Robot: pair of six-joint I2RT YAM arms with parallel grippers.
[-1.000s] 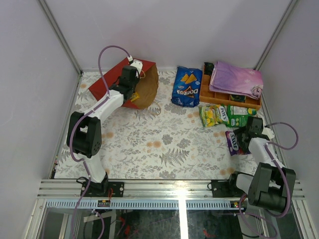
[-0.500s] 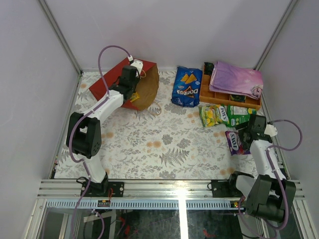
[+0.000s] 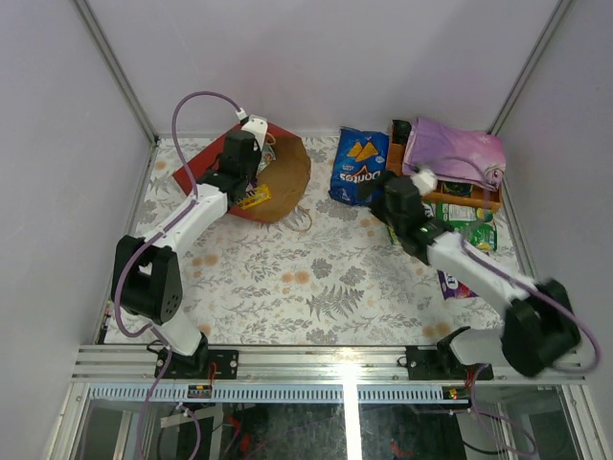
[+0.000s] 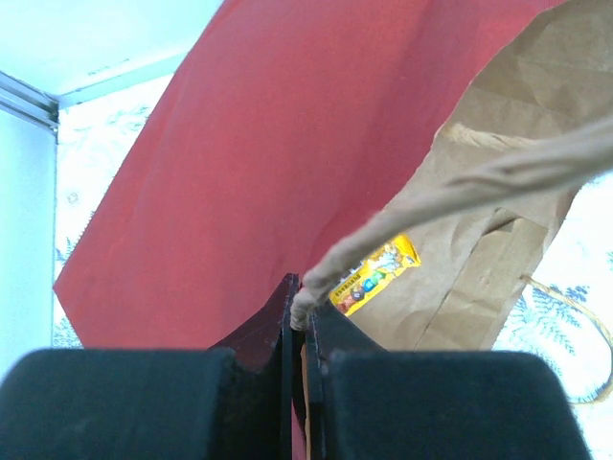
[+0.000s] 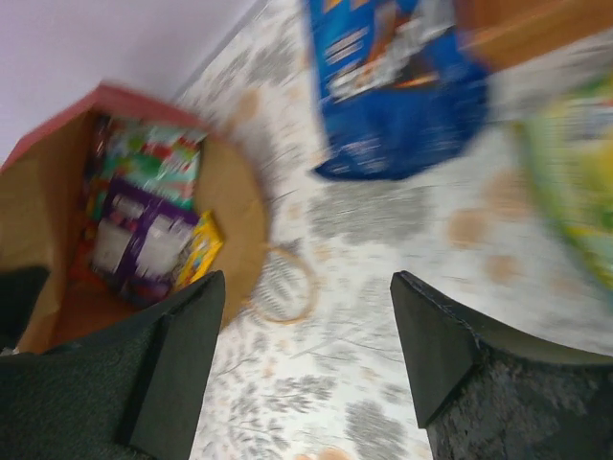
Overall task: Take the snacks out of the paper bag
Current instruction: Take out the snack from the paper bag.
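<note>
The paper bag [image 3: 206, 158] lies on its side at the back left, red outside, its brown mouth [image 3: 290, 175] facing right. My left gripper [image 3: 251, 171] is shut on the bag's upper string handle [image 4: 305, 305] and holds the mouth up. A yellow pack [image 4: 375, 275] lies inside; the right wrist view also shows a purple pack [image 5: 144, 240] and a green-teal pack [image 5: 153, 158] in there. My right gripper [image 3: 381, 203] hovers open and empty over the table, right of the mouth. The blue Doritos bag [image 3: 359, 168], a green pack [image 3: 471, 213] and a purple pack [image 3: 456, 285] lie outside.
An orange wooden tray [image 3: 396, 163] with a folded purple cloth [image 3: 455, 149] on it stands at the back right. The bag's lower string handle [image 5: 283, 284] loops loose on the floral tablecloth in front of the mouth. White walls close in the table.
My right arm has swung from the right edge, beside the purple pack, to the middle near the Doritos bag. The left gripper has raised the bag's rim a little, still shut.
</note>
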